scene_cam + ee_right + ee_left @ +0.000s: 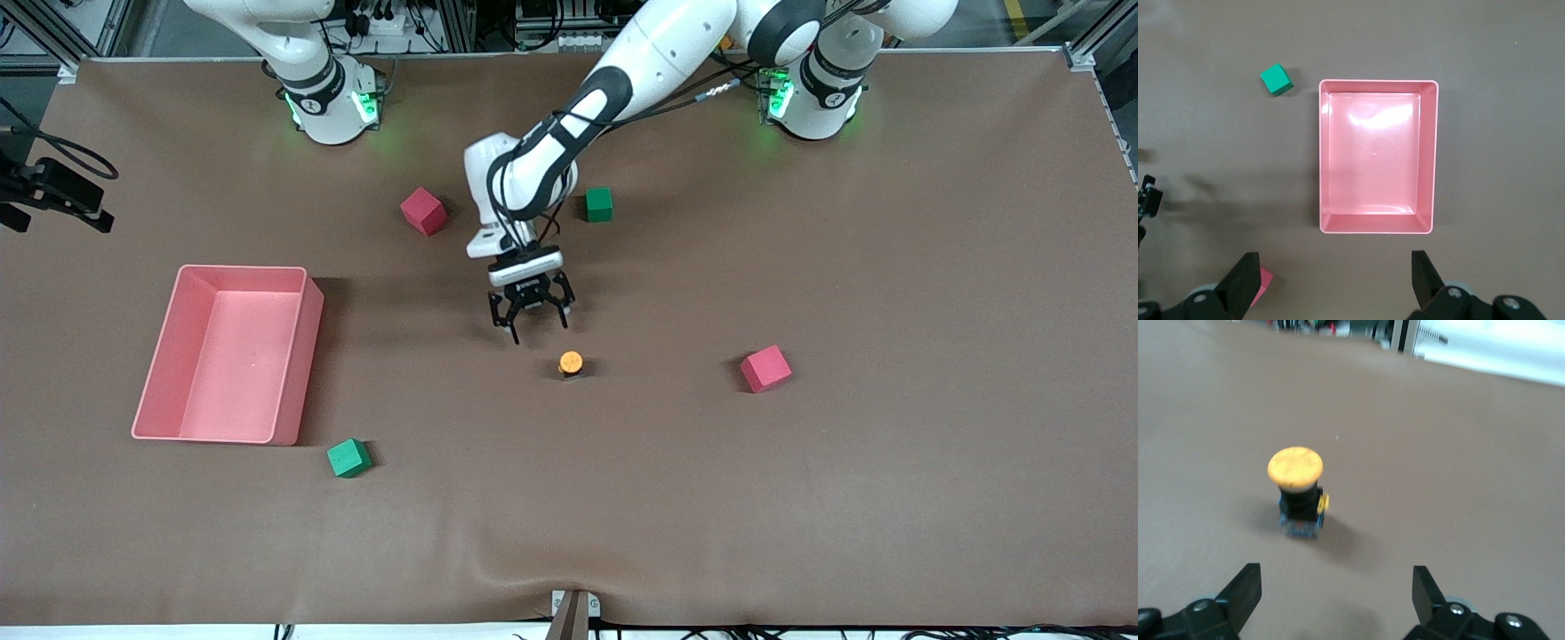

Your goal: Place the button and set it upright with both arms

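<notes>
Button (571, 363) stands upright on tabletop (889, 267) mid-table, orange cap up, clear of cubes. Your left tool (531, 316) hangs just beside it, spread wide, empty; release looks done. Your right tool (1331, 280) waits high over pink tray (1435, 153), also wide, empty, out of way.
</notes>
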